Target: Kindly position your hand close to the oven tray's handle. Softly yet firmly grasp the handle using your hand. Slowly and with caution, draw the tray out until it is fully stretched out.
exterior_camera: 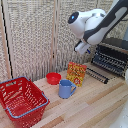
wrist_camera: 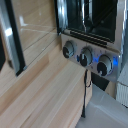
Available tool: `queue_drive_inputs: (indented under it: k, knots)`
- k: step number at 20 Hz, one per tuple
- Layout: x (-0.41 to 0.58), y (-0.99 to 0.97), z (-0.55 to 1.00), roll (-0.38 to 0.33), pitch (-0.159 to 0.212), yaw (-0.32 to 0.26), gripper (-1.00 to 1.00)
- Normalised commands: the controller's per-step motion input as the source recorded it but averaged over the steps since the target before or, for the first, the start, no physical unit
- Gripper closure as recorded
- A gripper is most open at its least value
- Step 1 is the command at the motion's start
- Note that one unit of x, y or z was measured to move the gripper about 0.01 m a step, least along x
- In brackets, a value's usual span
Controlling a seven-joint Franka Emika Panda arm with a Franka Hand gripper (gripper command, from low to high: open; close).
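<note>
Oven tray [exterior_camera: 111, 62]: dark wire rack, inside the toaster oven [exterior_camera: 116, 46], exterior view's right.
Hand [exterior_camera: 82, 48]: raised, near the tray's front edge, not touching; finger state cannot be told.
Oven knobs [wrist_camera: 86, 56]: three in a row.
Table [exterior_camera: 90, 102]: light wood.
Nearby: patterned box [exterior_camera: 76, 74], blue mug [exterior_camera: 65, 89], red bowl [exterior_camera: 53, 78], red basket [exterior_camera: 21, 99].

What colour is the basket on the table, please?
The basket is red, with a blue-grey rim; the exterior view shows it best.

Staged lab kitchen: robot arm [exterior_camera: 95, 22], toaster oven [exterior_camera: 112, 55], folding screen [exterior_camera: 35, 35].
</note>
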Motion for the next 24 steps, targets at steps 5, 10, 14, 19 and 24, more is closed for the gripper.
queue_drive_inputs:
  k: [5,10,14,19,24]
  knots:
    - [0.146,-0.64,-0.24,-0.126,-0.010,0.012,-1.00]
    - [0.286,-0.82,0.00,-0.011,-0.003,-0.028,-1.00]
    - [0.368,-0.71,-0.08,0.000,0.001,-0.042,-1.00]
    - [0.273,-0.43,-0.26,-0.001,0.011,-0.085,-1.00]
    - [0.010,-0.43,-0.13,-0.042,0.003,-0.198,-1.00]
